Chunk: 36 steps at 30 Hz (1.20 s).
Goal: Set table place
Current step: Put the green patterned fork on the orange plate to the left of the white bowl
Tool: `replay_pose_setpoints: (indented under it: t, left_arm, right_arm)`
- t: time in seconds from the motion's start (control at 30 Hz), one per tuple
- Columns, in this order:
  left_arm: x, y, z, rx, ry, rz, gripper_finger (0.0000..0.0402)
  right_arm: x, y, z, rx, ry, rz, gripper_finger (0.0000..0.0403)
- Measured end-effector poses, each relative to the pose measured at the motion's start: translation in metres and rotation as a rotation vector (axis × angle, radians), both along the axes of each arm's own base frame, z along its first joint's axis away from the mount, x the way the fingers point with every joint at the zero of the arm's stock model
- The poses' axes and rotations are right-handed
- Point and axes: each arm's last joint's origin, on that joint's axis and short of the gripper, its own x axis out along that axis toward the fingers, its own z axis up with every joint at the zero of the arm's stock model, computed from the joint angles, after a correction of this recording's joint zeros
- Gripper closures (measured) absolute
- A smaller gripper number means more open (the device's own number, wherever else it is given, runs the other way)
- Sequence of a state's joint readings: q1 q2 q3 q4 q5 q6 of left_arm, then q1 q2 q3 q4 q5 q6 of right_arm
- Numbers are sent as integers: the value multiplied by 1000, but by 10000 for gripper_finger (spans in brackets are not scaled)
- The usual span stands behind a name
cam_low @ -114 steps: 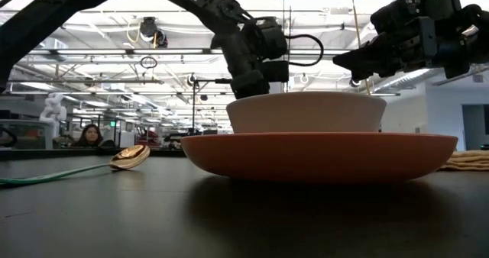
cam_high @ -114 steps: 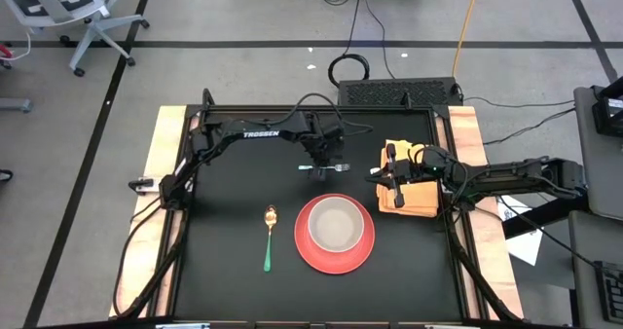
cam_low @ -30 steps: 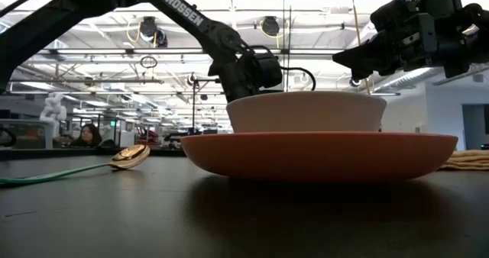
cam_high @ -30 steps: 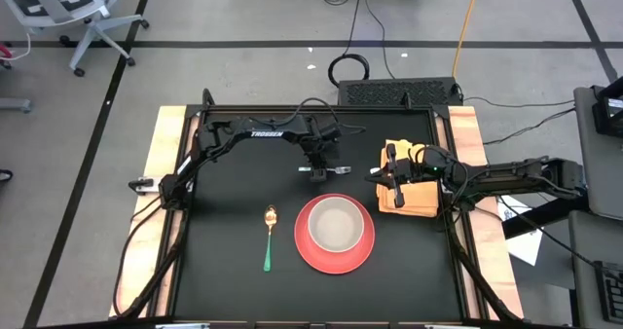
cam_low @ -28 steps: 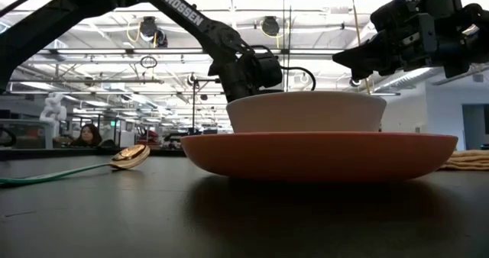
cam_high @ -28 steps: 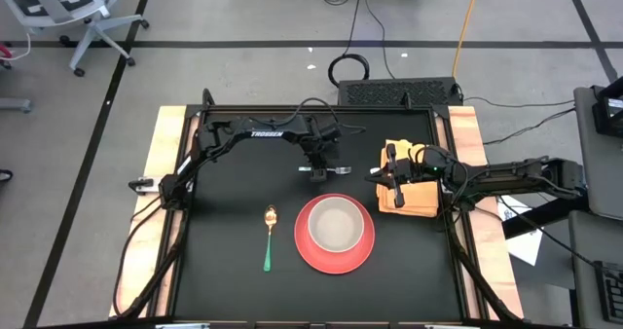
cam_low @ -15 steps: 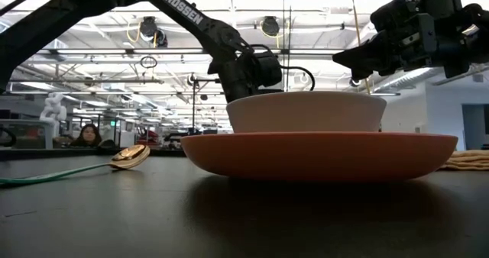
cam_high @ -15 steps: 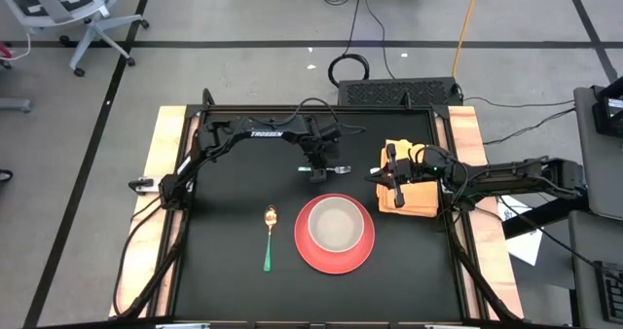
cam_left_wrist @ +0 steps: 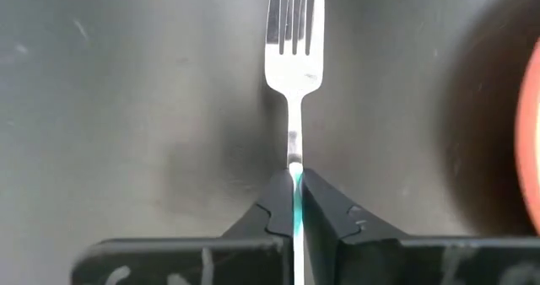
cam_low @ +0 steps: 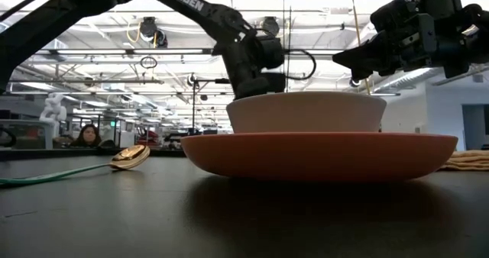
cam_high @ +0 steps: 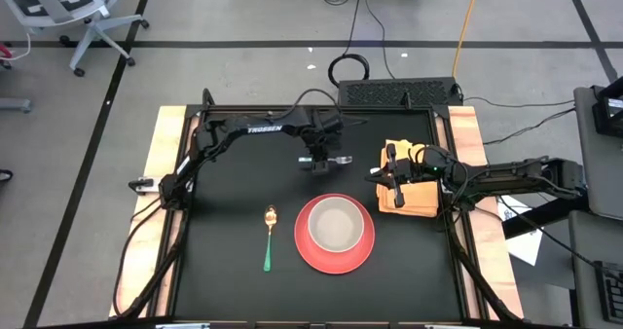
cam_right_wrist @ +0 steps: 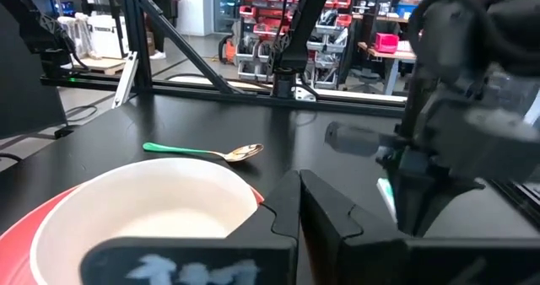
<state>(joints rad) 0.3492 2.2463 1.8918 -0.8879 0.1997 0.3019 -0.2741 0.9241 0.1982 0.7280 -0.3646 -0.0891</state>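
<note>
Behind plate (cam_high: 335, 234) | left end effector (cam_left_wrist: 296, 181) pinches fork (cam_left_wrist: 294, 45) handle | tines point away

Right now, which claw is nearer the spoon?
Left. The left claw is shut on the fork past the plate's far side, up and to the right of the spoon in the high view. The right claw is over the napkin, beyond the plate.

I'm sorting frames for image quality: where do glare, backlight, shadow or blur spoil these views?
Low view: bright ceiling lights backlight the scene, leaving the bowl, plate and arms dark. Left wrist view: the fork gleams and casts a soft shadow on the table; the plate edge is blurred. Right wrist view: the left hand nearby is out of focus. High view: evenly lit.
</note>
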Motion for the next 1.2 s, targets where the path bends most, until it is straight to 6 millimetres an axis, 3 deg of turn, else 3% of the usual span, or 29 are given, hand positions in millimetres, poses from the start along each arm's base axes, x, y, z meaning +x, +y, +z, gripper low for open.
replay_pose_setpoints:
  t: [0.17, 0.5, 0.77, 0.97, 1.2]
  left_arm:
    - [3, 1, 14, 2, -24, 10, 384]
    - [2, -2, 16, -81, -23, 42, 389]
    - [7, -18, 17, -287, -37, 87, 393]
    - [13, -39, 21, -348, -50, 49, 391]
    - [10, -37, 31, -327, -75, 61, 387]
  right_arm:
    - [0, 0, 0, 0, 0, 0, 403]
    - [0, 0, -1, 3, 8, 0, 403]
    - [0, 0, -1, 20, 12, -1, 403]
    - [0, 0, -4, 28, 39, -1, 403]
    - [0, 0, -5, 39, 53, -2, 403]
